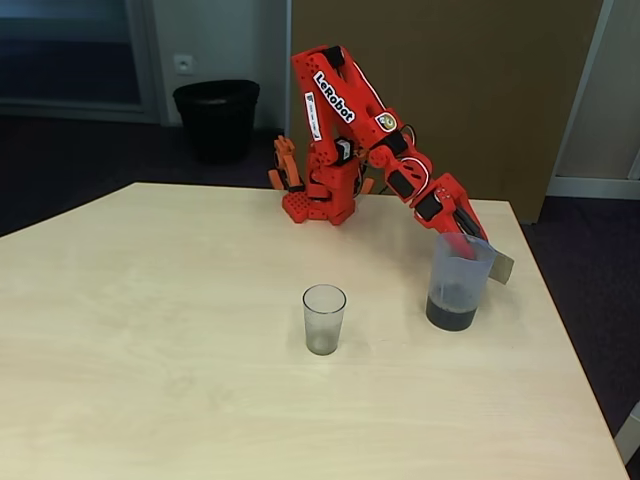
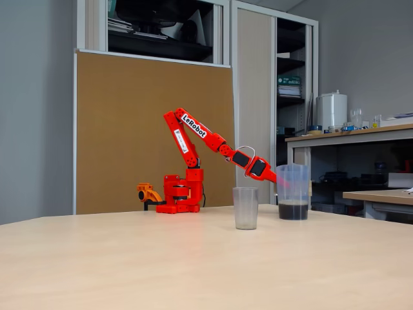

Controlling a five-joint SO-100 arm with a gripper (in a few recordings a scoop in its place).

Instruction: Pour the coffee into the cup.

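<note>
Coffee (image 2: 293, 210) level reads clearly side-on; pincer (image 1: 463, 242) reaches jug (image 1: 458, 280).

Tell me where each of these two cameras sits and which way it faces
A fixed view: raised in front of the table, looking down and across at the cup, the jug and the red arm whose gripper reaches the jug.
Another fixed view: near tabletop height, level, facing a brown board; whole arm in profile.
Shared: arm, cup, jug of coffee, table.

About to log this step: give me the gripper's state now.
Gripper: reaching into the top of the jug at its rim; part open.
</note>
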